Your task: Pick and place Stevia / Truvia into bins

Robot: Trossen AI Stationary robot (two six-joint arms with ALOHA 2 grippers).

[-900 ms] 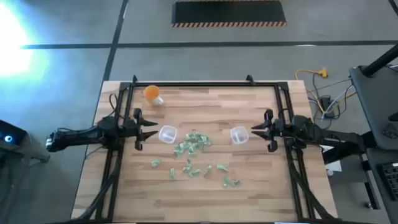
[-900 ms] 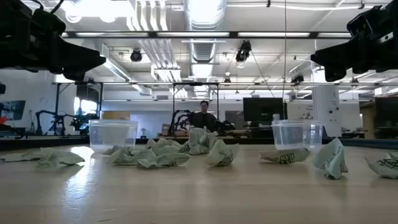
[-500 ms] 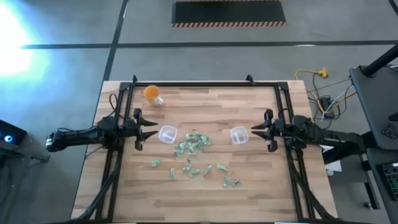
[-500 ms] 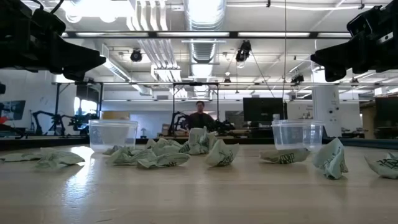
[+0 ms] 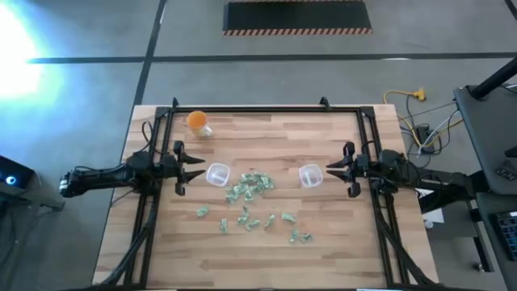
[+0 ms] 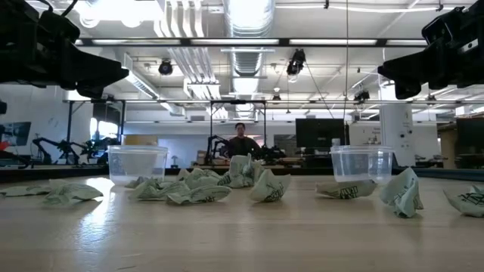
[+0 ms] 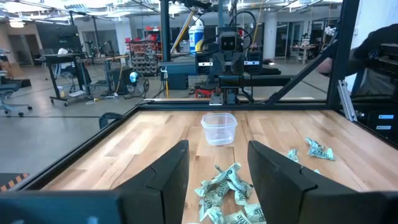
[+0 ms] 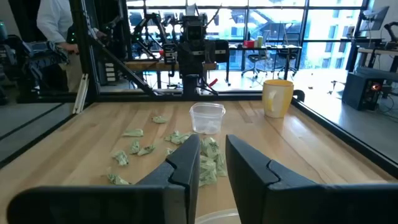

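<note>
Nothing has moved in the last second: the left hand (image 5: 196, 169) waits open at nine o'clock, the right hand (image 5: 331, 174) open at three, sachets (image 5: 250, 185) strewn mid-desk between empty bins (image 5: 216, 174), so sorting hasn't begun

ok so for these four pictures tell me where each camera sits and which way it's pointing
High: overhead, straight down on the table; both arms, left hand, right hand.
Low: tabletop level, facing the room; both arms overhead.
Left wrist: on the left arm, across the packets to a tub; own fingers apart.
Right wrist: opposite direction, toward the other tub and orange cup; own fingers.
Shared: both wrist views show the packet pile.
</note>
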